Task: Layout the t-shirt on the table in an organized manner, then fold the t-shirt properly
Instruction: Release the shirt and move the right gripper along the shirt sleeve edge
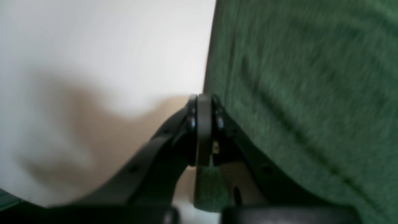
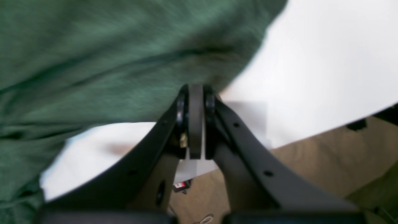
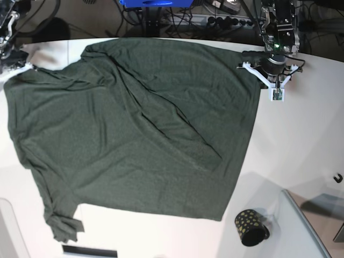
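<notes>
The dark green t-shirt [image 3: 134,129] lies spread and creased across the white table [image 3: 293,140], one sleeve bunched at the front left. In the base view my left gripper [image 3: 246,54] sits at the shirt's far right corner. Close up, the left gripper [image 1: 203,101] is shut, with the t-shirt [image 1: 304,93] at its right and a strip of green cloth between the fingers. My right gripper [image 3: 26,65] is at the far left corner. In its wrist view the right gripper [image 2: 196,90] is shut, its tips pinching the edge of the t-shirt [image 2: 108,62].
A small black cup with gold dots [image 3: 251,227] lies on the table near the shirt's front right corner. A grey tray edge [image 3: 306,226] runs along the front right, with a small black hook [image 3: 337,178] beside it. Cables and gear crowd the back edge.
</notes>
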Motion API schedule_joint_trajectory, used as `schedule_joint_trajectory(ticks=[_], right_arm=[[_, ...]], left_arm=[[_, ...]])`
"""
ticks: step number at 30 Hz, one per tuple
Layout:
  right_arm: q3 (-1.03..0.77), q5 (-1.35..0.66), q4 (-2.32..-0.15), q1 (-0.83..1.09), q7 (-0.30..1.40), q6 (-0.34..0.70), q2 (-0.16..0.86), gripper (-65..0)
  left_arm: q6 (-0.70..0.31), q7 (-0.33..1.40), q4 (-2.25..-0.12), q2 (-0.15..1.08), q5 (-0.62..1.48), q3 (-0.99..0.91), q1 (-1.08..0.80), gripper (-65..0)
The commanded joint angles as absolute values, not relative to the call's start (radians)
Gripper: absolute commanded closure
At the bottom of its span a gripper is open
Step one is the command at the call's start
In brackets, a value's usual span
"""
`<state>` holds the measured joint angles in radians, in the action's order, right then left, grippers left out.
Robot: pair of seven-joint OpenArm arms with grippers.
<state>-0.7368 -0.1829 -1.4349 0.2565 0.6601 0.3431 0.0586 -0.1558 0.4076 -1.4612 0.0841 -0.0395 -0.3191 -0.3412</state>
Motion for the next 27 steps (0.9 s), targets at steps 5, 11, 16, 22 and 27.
schedule_joint_trajectory(ticks=[5, 11, 16, 22, 27], right_arm=[[-0.777, -0.193, -1.394, 0.239, 0.547, 0.338, 0.09, -0.2], [-0.768, -0.193, -1.399, 0.239, 0.545, 0.338, 0.087, -0.2], [-0.766, -0.193, -1.408, 0.232, 0.545, 0.34, 0.081, -0.2], [-0.766, -0.193, -1.377, 0.205, 0.545, 0.344, 0.081, -0.2], [-0.766, -0.193, -1.314, 0.185, 0.545, 0.344, 0.087, -0.2]], left_arm=[[-0.15, 0.321, -1.435, 0.11, -0.042, -0.259, -0.348, 0.0], [-0.15, 0.321, -1.431, 0.111, -0.042, -0.263, -0.348, 0.0], [-0.15, 0.321, -1.426, 0.124, -0.042, -0.262, -0.348, 0.0], [-0.15, 0.321, -1.428, 0.127, -0.042, -0.263, -0.348, 0.0], [-0.15, 0.321, -1.428, 0.127, -0.042, -0.263, -0.348, 0.0]])
